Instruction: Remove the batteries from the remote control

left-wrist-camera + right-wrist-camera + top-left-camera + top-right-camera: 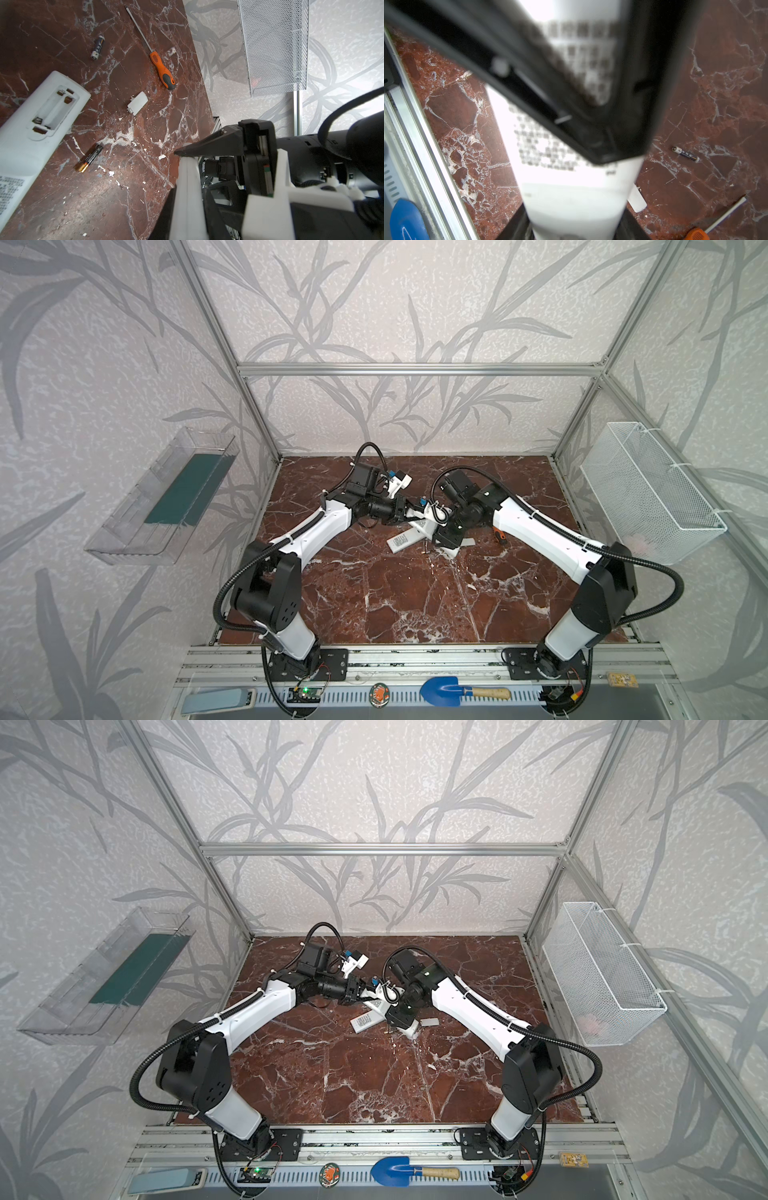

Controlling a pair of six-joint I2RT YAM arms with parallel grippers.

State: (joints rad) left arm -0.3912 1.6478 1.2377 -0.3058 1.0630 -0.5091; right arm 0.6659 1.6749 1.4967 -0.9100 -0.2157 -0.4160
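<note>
Right end effector (575, 214), pointing downward, clamps remote (566, 176).

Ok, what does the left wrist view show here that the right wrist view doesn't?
Left wrist only: the open, empty battery bay of the lying remote, a black-and-copper battery, the mesh basket. Right wrist only: the printed label on the held remote, the blue shovel. Both: the held remote, edge-on from the left wrist, plus the silver-ended battery, white cover and orange screwdriver on the table.
</note>
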